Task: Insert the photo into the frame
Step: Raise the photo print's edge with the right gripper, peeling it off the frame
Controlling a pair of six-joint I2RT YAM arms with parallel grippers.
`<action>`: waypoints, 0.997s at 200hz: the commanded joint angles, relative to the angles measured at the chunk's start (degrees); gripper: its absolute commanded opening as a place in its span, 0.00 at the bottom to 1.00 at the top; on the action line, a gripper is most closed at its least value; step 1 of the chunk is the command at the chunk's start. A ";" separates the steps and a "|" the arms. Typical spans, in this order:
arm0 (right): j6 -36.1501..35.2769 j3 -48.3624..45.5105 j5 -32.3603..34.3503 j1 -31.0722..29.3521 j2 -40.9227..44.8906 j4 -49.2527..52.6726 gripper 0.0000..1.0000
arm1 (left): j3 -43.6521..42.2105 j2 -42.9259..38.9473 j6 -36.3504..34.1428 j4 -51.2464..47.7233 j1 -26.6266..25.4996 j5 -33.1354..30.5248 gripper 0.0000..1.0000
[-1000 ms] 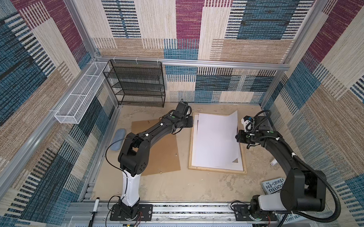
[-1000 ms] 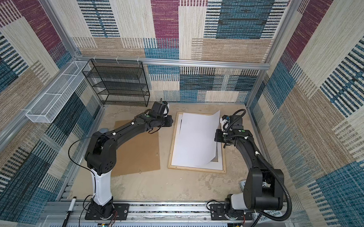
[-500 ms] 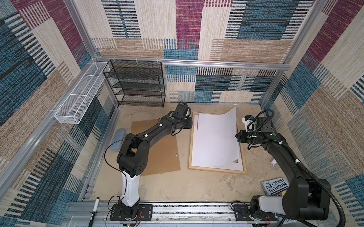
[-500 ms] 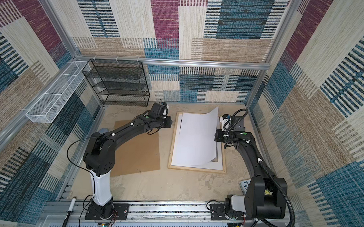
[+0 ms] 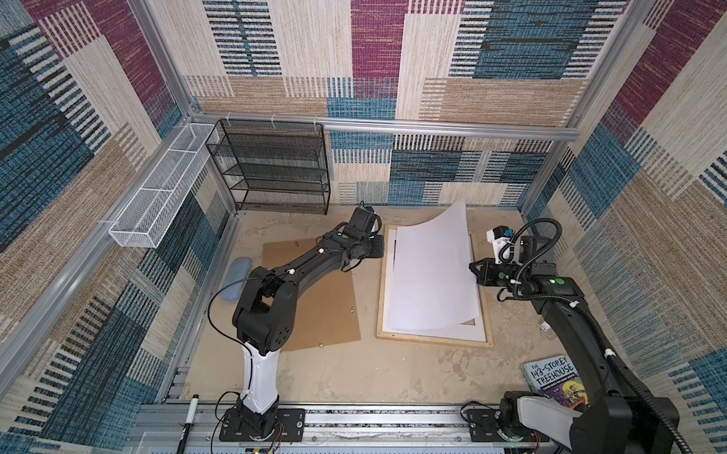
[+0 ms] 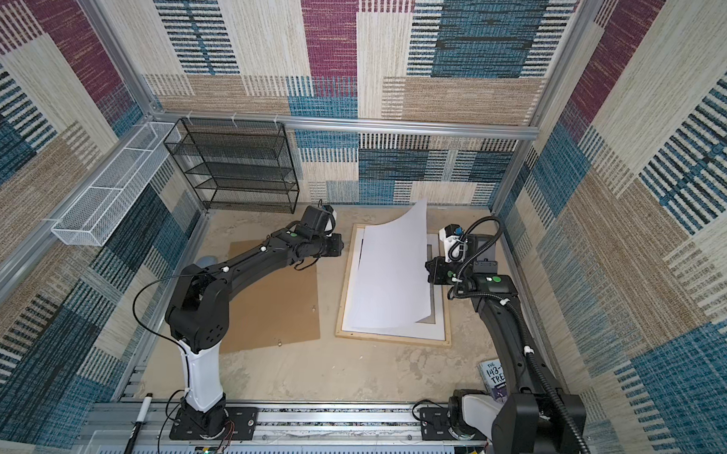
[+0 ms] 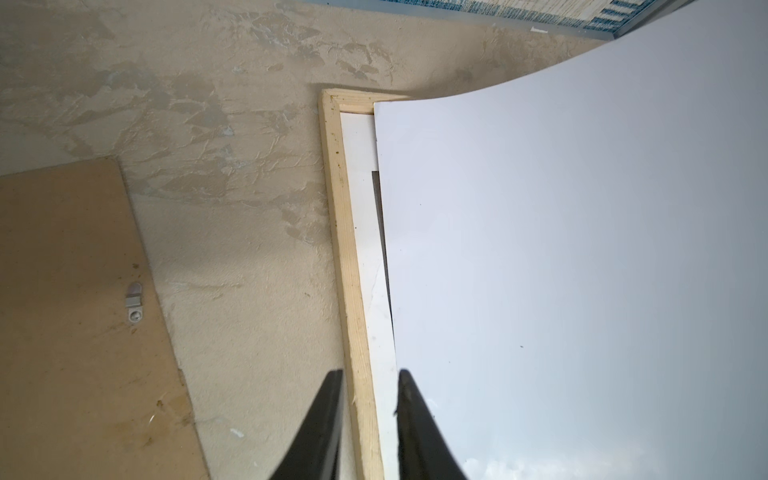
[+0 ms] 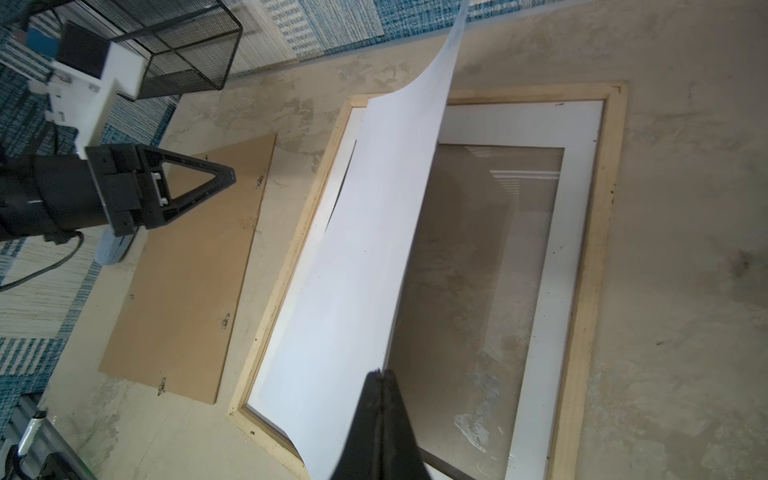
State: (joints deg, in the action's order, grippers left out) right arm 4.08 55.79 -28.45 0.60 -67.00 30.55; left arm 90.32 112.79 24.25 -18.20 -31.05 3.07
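The frame [image 5: 432,340] lies flat on the tan table [image 5: 390,374], right of the middle in both top views, and the white mat board [image 8: 577,124] sits inside it. Left of the frame and apart from it, the brown backing board [image 5: 317,309] lies flat. The photo [image 5: 430,280] is over the frame with its plain white back upward. Its left edge rests on the mat just inside the frame's left strip, while its right edge is raised off the mat, so the sheet bows and its far right corner curls high. The printed side is hidden. A book [image 5: 554,380] lies at the table's near right corner, beside the right arm. The right gripper [image 5: 473,268] is clenched on the photo's raised right edge, about midway along it, with the sheet pinched between its fingers [image 8: 399,415]. The left gripper [image 5: 381,250] hangs over the frame's left strip toward the far corner, jaws a little parted and grasping nothing. In the left wrist view, its fingers [image 7: 316,424] stand on either side of that strip.
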 commanded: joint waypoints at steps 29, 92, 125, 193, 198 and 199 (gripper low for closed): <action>1.68 -0.08 -7.07 -0.07 2.65 -6.37 0.00 | -1.45 -1.12 0.10 1.94 -0.07 0.37 0.27; 11.15 8.05 -12.69 -0.41 0.50 -12.09 0.00 | -4.21 -6.83 0.53 -1.20 0.54 -3.94 0.27; 14.50 11.38 -14.24 -2.89 -1.33 -13.75 0.00 | -5.26 -10.36 0.52 -4.42 1.55 -7.05 0.27; 22.31 16.65 -13.56 -11.06 -6.14 -20.12 0.00 | -9.17 -13.91 1.26 -4.54 4.97 -6.94 0.27; 22.75 17.08 -13.61 -11.37 -6.55 -20.45 0.00 | -9.33 -14.00 1.32 -4.39 5.11 -6.86 0.27; 22.83 17.12 -13.63 -11.44 -6.60 -20.53 0.00 | -9.40 -14.05 1.32 -4.39 5.11 -6.85 0.27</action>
State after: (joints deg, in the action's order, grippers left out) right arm 22.74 71.22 -41.56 -9.23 -72.55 15.33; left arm 81.73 99.46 24.93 -22.15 -26.39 -3.25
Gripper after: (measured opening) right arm 0.052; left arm 0.273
